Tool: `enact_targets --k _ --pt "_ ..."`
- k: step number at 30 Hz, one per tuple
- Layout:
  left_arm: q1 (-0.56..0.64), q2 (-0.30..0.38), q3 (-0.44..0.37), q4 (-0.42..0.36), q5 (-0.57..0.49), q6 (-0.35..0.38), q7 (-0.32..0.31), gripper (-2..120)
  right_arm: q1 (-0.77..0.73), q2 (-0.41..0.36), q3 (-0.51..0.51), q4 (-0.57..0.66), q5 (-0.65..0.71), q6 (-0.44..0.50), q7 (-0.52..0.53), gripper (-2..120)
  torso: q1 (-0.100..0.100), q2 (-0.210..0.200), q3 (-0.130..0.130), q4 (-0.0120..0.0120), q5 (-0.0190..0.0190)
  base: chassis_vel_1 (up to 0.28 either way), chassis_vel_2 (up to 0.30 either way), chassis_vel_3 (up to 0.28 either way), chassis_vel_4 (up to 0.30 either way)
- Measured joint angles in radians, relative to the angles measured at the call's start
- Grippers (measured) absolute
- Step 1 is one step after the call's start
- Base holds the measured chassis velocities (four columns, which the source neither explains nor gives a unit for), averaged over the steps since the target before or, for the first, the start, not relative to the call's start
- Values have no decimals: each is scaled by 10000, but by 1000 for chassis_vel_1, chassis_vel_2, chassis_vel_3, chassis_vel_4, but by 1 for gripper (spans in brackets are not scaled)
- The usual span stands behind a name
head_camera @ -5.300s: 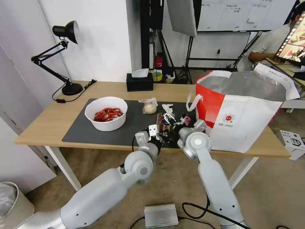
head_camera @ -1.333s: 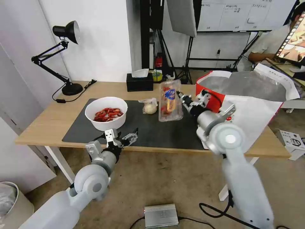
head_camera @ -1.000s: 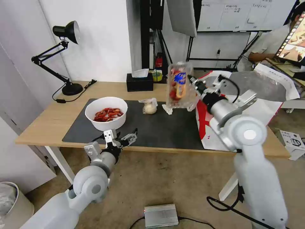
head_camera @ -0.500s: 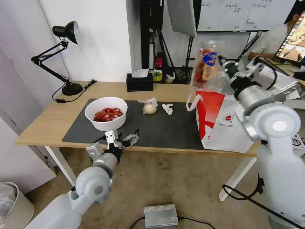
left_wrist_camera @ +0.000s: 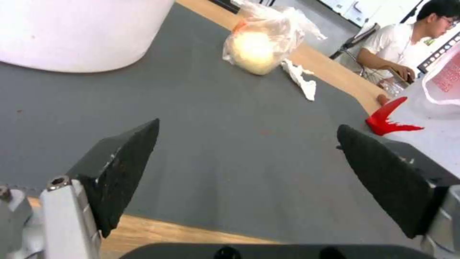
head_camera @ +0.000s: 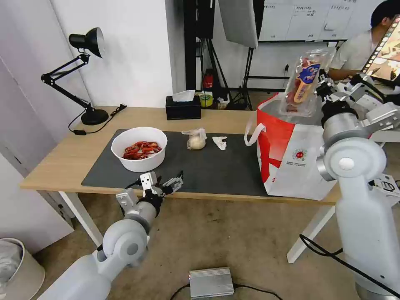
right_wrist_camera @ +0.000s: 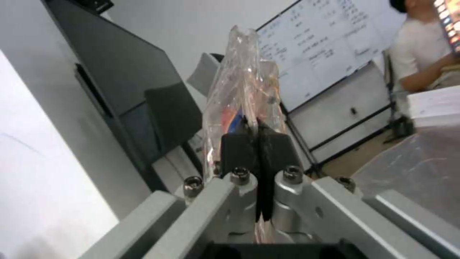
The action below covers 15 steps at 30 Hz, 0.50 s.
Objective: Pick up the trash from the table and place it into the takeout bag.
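Note:
My right gripper [head_camera: 320, 86] is shut on the clear plastic tray [head_camera: 303, 83] and holds it upright in the air, over the foil-lined mouth of the takeout bag [head_camera: 291, 158]. In the right wrist view the right gripper [right_wrist_camera: 258, 138] pinches the tray [right_wrist_camera: 239, 79] by its edge. On the dark mat [head_camera: 208, 166] lie the white bowl of red shells [head_camera: 139, 148], the knotted clear bag [head_camera: 196, 141] and the crumpled tissue [head_camera: 220, 142]. My left gripper [head_camera: 164, 185] hangs open at the table's front edge, holding nothing. Between the left gripper's [left_wrist_camera: 247, 158] fingers I see the knotted bag [left_wrist_camera: 256, 50] and the tissue [left_wrist_camera: 302, 77].
A black desk lamp [head_camera: 83, 62] stands at the table's back left and a black tissue box [head_camera: 182, 107] at the back. The bag fills the table's [head_camera: 66, 154] right end. A silver box [head_camera: 211, 282] lies on the floor. A person sits behind the bag.
My right arm has lifted the tray off the mat and carried it up and right, over the bag's opening. My left gripper moved left along the front edge and has since stayed there.

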Motion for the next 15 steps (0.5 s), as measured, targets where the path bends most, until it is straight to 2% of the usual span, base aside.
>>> enact_targets --k 8,15 --pt "4 -28 18 5 5 -4 -2 100 -288 35 -51 -214 -1142 79 -135 0 0 -1 0 0 1 0 0 0 0" --pt "24 -28 2 -29 8 -8 -4 100 -385 49 -57 -206 -1143 74 -128 0 0 -1 -1 0 1 0 0 0 0"
